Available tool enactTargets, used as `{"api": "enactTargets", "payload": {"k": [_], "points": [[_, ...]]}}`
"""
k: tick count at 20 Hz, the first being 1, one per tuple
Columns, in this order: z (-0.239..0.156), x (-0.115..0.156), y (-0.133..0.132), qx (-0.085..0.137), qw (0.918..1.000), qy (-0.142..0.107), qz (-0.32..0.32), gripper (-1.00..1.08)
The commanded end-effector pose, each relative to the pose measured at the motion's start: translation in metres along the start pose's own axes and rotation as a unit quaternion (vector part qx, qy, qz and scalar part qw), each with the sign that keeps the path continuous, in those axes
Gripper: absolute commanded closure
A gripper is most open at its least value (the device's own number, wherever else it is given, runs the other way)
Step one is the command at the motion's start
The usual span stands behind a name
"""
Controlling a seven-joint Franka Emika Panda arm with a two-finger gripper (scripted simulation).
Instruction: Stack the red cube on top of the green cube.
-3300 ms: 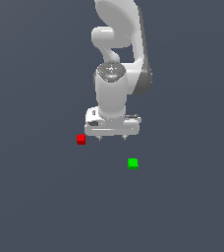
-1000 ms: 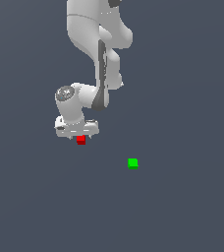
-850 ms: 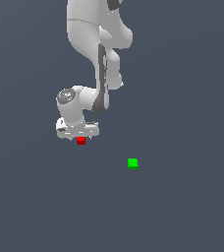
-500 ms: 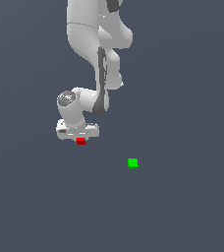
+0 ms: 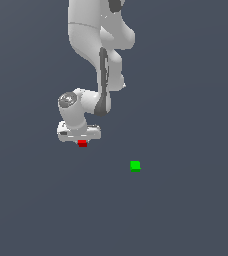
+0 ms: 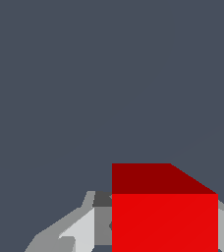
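one red cube (image 5: pixel 82 143), one green cube (image 5: pixel 135 165); two cubes in all; one robot arm (image 5: pixel 93 60)

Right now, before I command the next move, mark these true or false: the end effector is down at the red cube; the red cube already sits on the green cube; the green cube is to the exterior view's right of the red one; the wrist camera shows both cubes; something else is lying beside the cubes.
1. The end effector is down at the red cube. True.
2. The red cube sits on the green cube. False: they lie apart on the surface.
3. The green cube is to the exterior view's right of the red one. True.
4. The wrist view shows both cubes. False: only the red one, close between the fingers.
5. Something else lies beside the cubes. False: nothing else shows.
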State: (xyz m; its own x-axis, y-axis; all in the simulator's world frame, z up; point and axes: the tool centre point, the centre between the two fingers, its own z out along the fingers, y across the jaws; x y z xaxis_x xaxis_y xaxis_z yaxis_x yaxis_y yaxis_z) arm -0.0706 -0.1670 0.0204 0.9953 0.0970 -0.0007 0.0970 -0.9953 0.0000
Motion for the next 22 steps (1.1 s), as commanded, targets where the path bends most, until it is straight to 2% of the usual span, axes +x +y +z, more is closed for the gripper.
{"api": "enactTargets", "payload": {"k": [1,7,17,22], "points": [[-0.002,0.000,0.000,0.000,1.0000,0.000,0.000,1.08],[-0.022,0.000,0.000,0.000,1.0000,0.000,0.000,1.08],[-0.083,-0.001,-0.001,0.000,1.0000,0.000,0.000,1.08],[-0.097,-0.001,-0.001,0.000,1.0000,0.000,0.000,1.08]]}}
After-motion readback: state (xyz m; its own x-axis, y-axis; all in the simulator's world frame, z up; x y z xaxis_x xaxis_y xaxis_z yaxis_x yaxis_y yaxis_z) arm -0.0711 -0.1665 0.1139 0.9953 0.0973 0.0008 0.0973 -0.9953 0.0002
